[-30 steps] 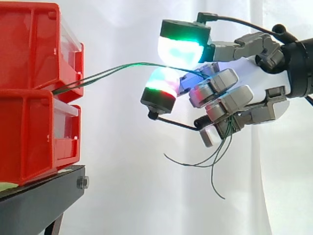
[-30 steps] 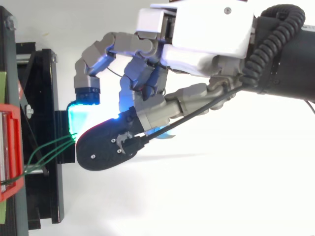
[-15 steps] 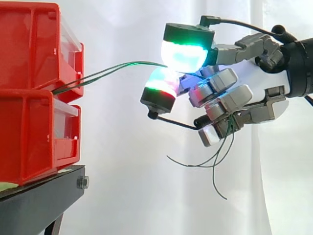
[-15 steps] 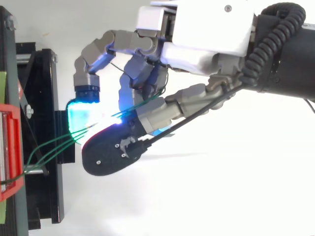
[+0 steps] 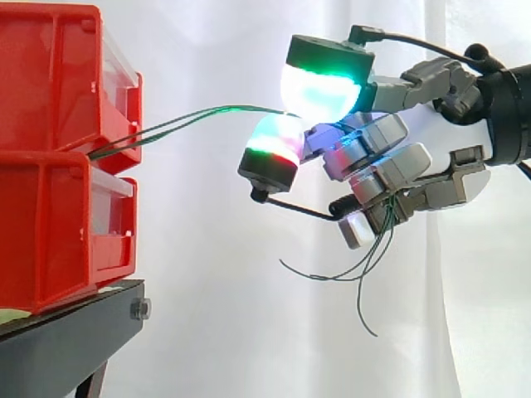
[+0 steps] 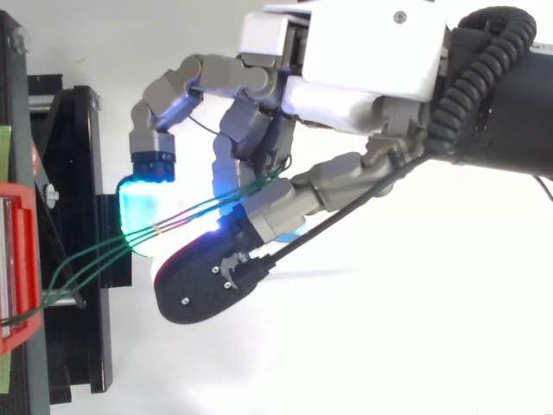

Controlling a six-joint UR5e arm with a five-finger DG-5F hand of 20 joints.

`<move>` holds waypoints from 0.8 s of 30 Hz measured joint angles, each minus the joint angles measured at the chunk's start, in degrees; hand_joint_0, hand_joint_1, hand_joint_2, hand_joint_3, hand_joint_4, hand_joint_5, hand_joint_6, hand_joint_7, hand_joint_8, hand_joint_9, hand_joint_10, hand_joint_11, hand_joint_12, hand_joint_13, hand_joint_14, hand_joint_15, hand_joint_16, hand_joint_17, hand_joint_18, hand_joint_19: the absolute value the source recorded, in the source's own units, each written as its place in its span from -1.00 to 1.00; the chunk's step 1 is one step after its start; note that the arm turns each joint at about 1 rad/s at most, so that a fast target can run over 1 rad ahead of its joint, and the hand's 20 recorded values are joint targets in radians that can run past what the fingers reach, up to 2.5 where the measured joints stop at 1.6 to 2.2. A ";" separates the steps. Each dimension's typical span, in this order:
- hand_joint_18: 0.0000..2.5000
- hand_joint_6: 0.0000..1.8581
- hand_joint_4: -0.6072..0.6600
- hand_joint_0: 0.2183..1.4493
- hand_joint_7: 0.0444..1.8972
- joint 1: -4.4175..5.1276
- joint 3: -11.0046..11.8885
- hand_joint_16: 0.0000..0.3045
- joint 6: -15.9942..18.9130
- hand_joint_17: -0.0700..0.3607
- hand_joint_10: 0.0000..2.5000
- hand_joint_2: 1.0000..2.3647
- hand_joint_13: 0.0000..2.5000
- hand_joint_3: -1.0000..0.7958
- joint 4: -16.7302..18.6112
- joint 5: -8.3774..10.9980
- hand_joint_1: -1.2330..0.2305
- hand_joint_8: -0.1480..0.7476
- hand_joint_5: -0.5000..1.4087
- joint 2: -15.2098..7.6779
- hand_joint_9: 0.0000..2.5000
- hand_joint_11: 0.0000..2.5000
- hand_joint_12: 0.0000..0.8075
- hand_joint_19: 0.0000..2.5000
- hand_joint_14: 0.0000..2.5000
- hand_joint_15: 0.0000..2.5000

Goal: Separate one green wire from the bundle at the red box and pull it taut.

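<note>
Lifting its thumb pad (image 5: 320, 89) off the finger beneath, the hand (image 6: 363, 60) has loosened its pinch. Curled fingers still hold several green wires (image 5: 174, 122), stretching ahead to the red box (image 5: 50, 83); none separated yet.

The hand's (image 6: 363, 60) thumb (image 6: 207, 281) has lifted, uncovering the green wires (image 6: 186, 214).

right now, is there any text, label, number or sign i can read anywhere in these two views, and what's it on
None: no word, number or sign can be read in either view.
Red bins: plain faces, no label seen.
Robot hand, curled round the green wires: no legible marking.
Black stand: nothing printed that can be made out.
</note>
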 measured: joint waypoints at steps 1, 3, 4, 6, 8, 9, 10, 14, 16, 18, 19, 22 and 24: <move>-0.17 -0.02 0.23 -0.32 0.00 0.01 0.00 -0.64 -0.01 -0.10 -0.46 -1.00 0.21 -0.44 0.01 0.21 -0.49 0.01 -0.69 -0.01 -0.03 0.33 -0.16 -0.50 -0.99 0.34; -0.16 -0.02 0.22 -0.31 0.00 0.03 0.00 -0.64 -0.03 -0.11 -0.48 -1.00 0.22 -0.44 0.02 0.65 -0.41 0.00 -0.68 -0.01 -0.02 0.35 -0.16 -0.50 -0.99 0.34; -0.16 -0.03 0.22 -0.31 0.02 0.05 0.00 -0.64 -0.05 -0.11 -0.49 -1.00 0.22 -0.44 0.02 0.95 -0.39 -0.01 -0.68 -0.01 -0.01 0.35 -0.16 -0.49 -0.99 0.35; -0.16 -0.03 0.22 -0.35 0.02 0.06 0.00 -0.64 -0.07 -0.10 -0.51 -1.00 0.22 -0.44 0.02 1.34 -0.30 -0.01 -0.68 -0.01 -0.01 0.37 -0.15 -0.48 -0.99 0.35; -0.16 -0.03 0.21 -0.36 0.03 0.06 0.04 -0.64 -0.07 -0.10 -0.53 -1.00 0.22 -0.44 0.02 1.60 -0.27 -0.02 -0.68 -0.02 0.00 0.36 -0.17 -0.48 -0.99 0.35; -0.16 -0.03 0.22 -0.37 0.03 0.07 0.08 -0.64 -0.07 -0.10 -0.53 -1.00 0.22 -0.44 0.02 1.65 -0.25 -0.01 -0.68 -0.01 0.00 0.36 -0.15 -0.47 -1.00 0.35; -0.16 -0.03 0.21 -0.38 0.03 0.07 0.19 -0.63 -0.07 -0.09 -0.53 -1.00 0.22 -0.44 0.02 1.70 -0.23 -0.02 -0.68 -0.01 0.00 0.36 -0.17 -0.47 -0.99 0.35; -0.16 -0.04 0.21 -0.39 0.05 0.07 0.57 -0.63 -0.08 -0.09 -0.56 -1.00 0.22 -0.44 -0.02 1.76 -0.20 -0.01 -0.67 -0.02 0.01 0.37 -0.17 -0.47 -1.00 0.35; -0.17 -0.05 0.20 -0.39 0.07 0.07 0.74 -0.63 -0.07 -0.09 -0.59 -1.00 0.22 -0.44 -0.04 1.77 -0.19 -0.01 -0.66 0.00 0.03 0.38 -0.17 -0.47 -0.99 0.35; -0.17 -0.05 0.20 -0.38 0.08 0.07 0.85 -0.63 -0.08 -0.09 -0.60 -1.00 0.22 -0.44 -0.03 1.77 -0.18 -0.02 -0.66 0.01 0.03 0.39 -0.17 -0.47 -0.99 0.34; -0.17 -0.05 0.19 -0.37 0.09 0.07 0.91 -0.64 -0.09 -0.10 -0.61 -1.00 0.22 -0.41 -0.02 1.77 -0.19 -0.01 -0.66 0.02 0.04 0.40 -0.17 -0.47 -0.99 0.34; -0.17 -0.05 0.18 -0.36 0.11 0.07 0.98 -0.64 -0.10 -0.10 -0.62 -0.99 0.22 -0.35 0.04 1.77 -0.22 -0.02 -0.66 -0.01 0.04 0.41 -0.19 -0.47 -0.99 0.35; -0.17 -0.05 0.20 -0.35 0.10 0.06 1.01 -0.64 -0.10 -0.10 -0.62 -0.99 0.21 -0.36 0.07 1.78 -0.25 -0.02 -0.66 -0.01 0.03 0.42 -0.19 -0.47 -0.99 0.34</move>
